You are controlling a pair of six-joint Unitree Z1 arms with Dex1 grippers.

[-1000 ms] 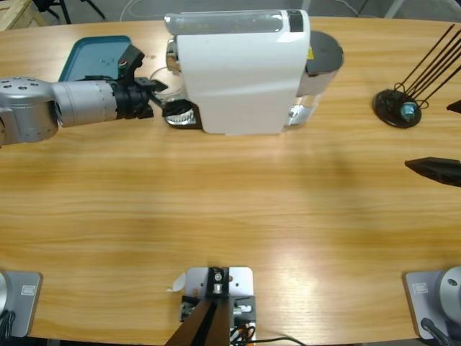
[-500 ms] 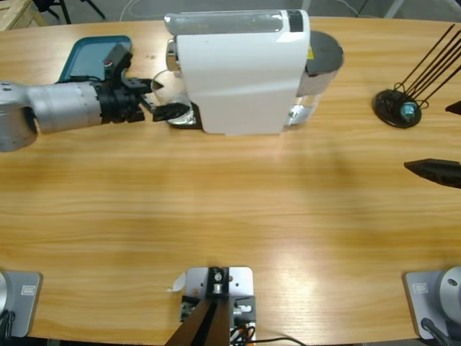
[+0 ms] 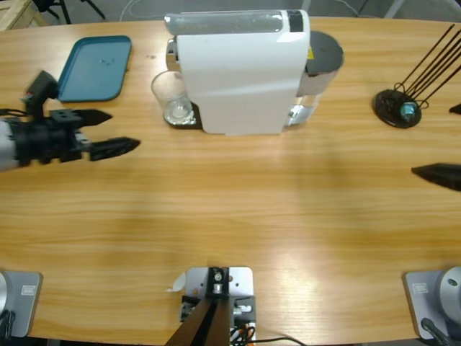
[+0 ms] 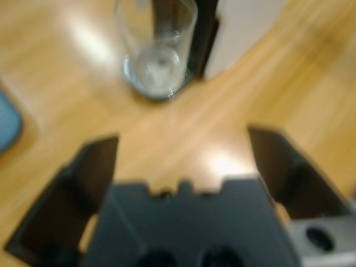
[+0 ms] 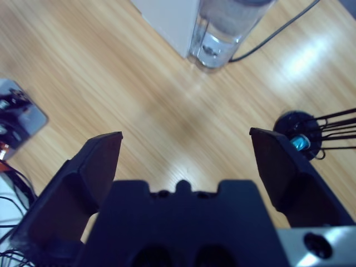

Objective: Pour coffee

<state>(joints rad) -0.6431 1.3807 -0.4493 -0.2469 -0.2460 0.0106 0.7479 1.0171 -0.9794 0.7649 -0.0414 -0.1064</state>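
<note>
At the bottom of the left wrist view the left gripper (image 4: 183,161) is seen with its jaws spread wide and nothing between them. In the high view it lies at the left edge (image 3: 97,133), pointed right, well apart from the glass (image 3: 173,101). That gap is judged to leave the brewing spot clear.

Beyond the jaws, toward the top of the left wrist view, the empty clear glass (image 4: 157,50) is seen upright with no coffee in it. In the high view it is placed on the dark drip tray (image 3: 189,120) at the left end of the white coffee machine (image 3: 241,72), presumably under the spout so that the drink can be caught; the spout itself is hidden. The pour is judged as not yet begun.

In the upper left of the high view a teal tray (image 3: 97,68) lies bare, apart from the glass.

At the right edge only a black jaw tip of the right gripper (image 3: 439,171) is shown. In its own wrist view the right gripper (image 5: 186,167) is held wide and empty above the table (image 5: 111,72), parked away from the machine. A black wire stand (image 3: 400,108) is seen farther up at the right.
</note>
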